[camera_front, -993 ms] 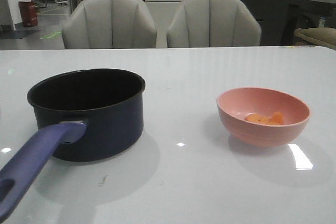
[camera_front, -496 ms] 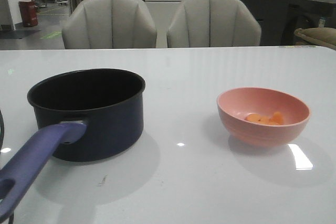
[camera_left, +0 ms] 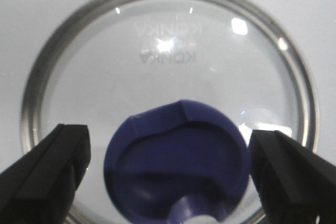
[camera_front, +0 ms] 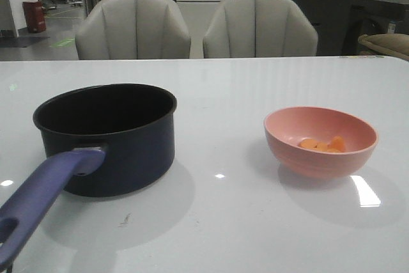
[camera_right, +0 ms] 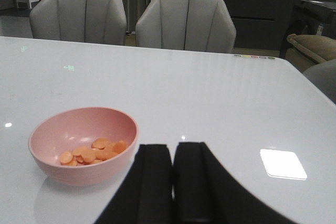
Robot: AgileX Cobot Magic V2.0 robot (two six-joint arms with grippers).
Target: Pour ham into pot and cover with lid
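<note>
- Left end effector (camera_left: pixel 168 174): fingers (camera_left: pixel 44 174) spread wide, one on each side of the knob (camera_left: pixel 176 163) and clear of it, gripping nothing.
- The lid (camera_left: pixel 168 40) lies flat on the desk (camera_left: pixel 21 3) directly below it, knob up. It does not appear in the front view, so its place relative to the pot cannot be told.
- Right end effector (camera_right: pixel 173 182): fingers pressed together, empty, held back short of the bowl (camera_right: pixel 79 174).
- Ham (camera_front: pixel 323 144): orange slices, all in the bowl, which sits on the desk well apart from the pot (camera_front: pixel 108 135).
- Pot: upright, open, apparently empty, handle (camera_front: pixel 41 196) pointing toward the robot.
- Step: neither part has begun; only the left arm looks to be lining up, on the lid; the right is waiting back from the bowl.
- Next move: likely the right fingers must open and take the bowl's rim, carry it over the pot and tip. The left can lower and close on the knob, then wait until the ham is in.
</note>
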